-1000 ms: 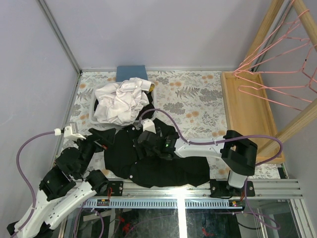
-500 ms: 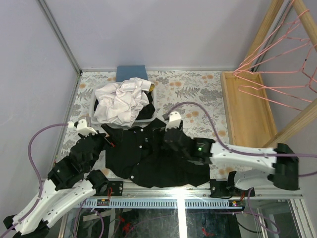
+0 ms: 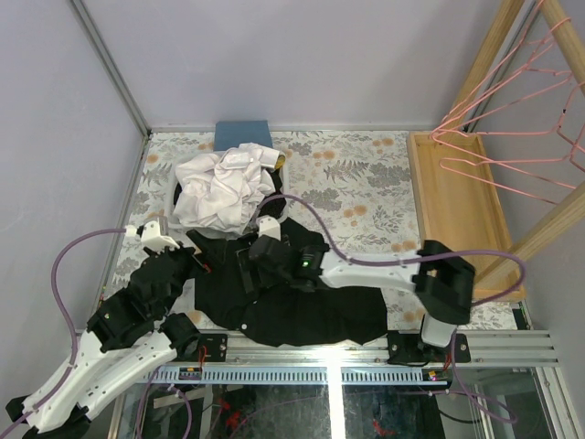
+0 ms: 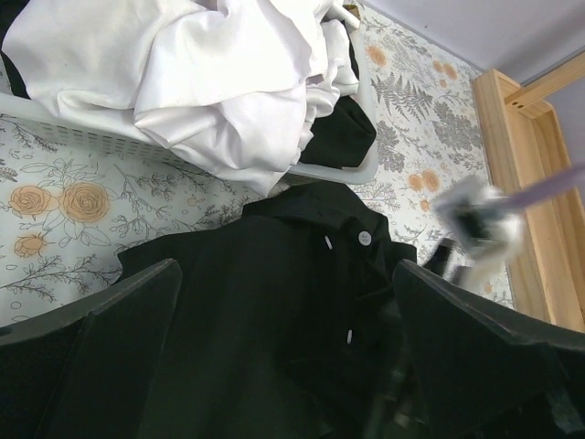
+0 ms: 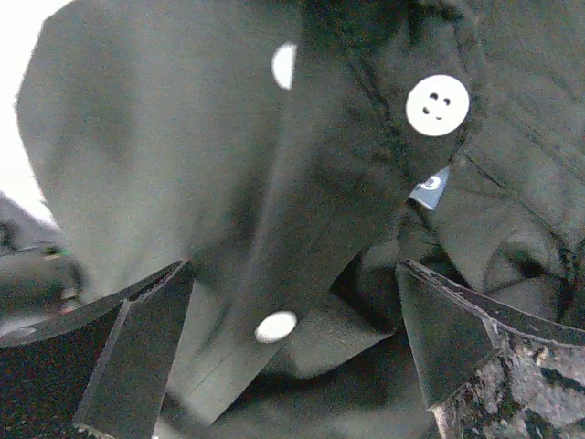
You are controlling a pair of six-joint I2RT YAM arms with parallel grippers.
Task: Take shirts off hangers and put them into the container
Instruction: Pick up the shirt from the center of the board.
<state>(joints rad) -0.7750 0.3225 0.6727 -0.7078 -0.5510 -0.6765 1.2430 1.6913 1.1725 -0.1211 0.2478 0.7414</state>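
A black shirt with white buttons lies spread on the table near the front edge. My right gripper hovers open just over its collar and button placket, nothing between the fingers. At the shirt's left edge my left gripper is open and looks across the black cloth. Behind it, the white container holds a crumpled white shirt over dark fabric. Bare pink hangers hang on the wooden rack at the right.
A flat blue object lies behind the container. A long wooden tray runs along the right side under the rack's slanted post. A metal rail borders the table's near edge.
The right arm swung out to the right half a second ago and has come back left over the black shirt's collar. The left arm reached forward early on, then stayed still.
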